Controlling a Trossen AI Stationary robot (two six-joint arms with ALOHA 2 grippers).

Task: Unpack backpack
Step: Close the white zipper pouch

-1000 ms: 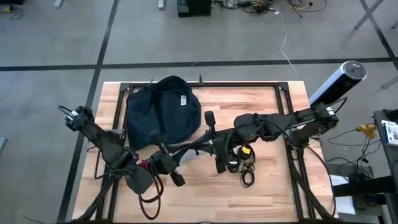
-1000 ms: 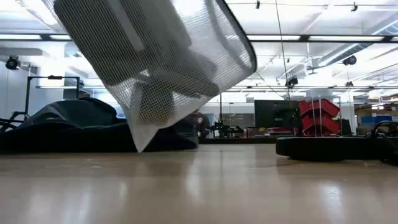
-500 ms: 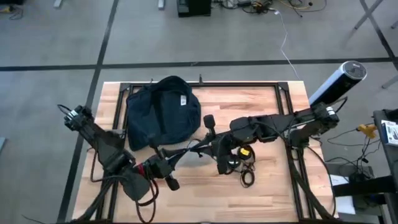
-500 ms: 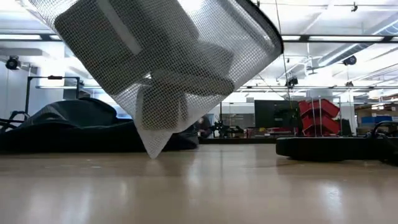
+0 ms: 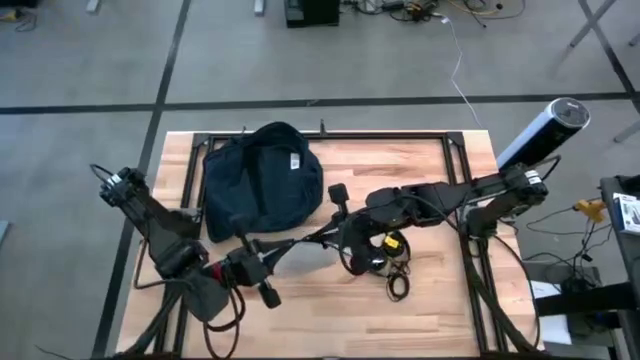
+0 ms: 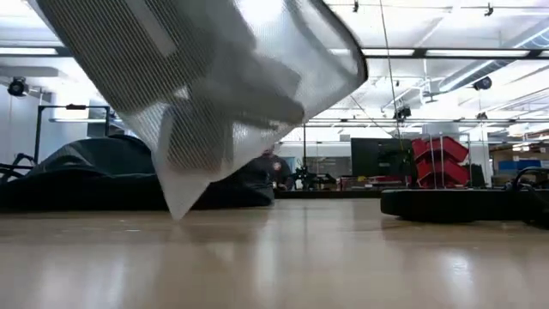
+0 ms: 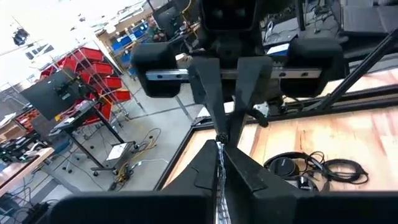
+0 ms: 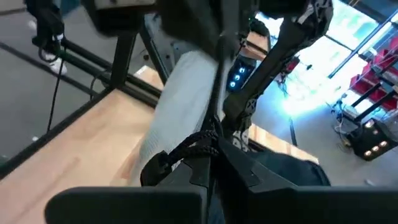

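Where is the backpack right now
In the high view the backpack lies at the table's far left part, just beyond the left gripper and the mesh pouch.

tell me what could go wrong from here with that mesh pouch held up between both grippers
1. The mesh pouch hangs tilted with a corner near the table; it might drag or snag.
2. The left gripper pinches only a thin edge, so it could slip.
3. The headphones and cables lie right under the right gripper; lowering might tangle them.
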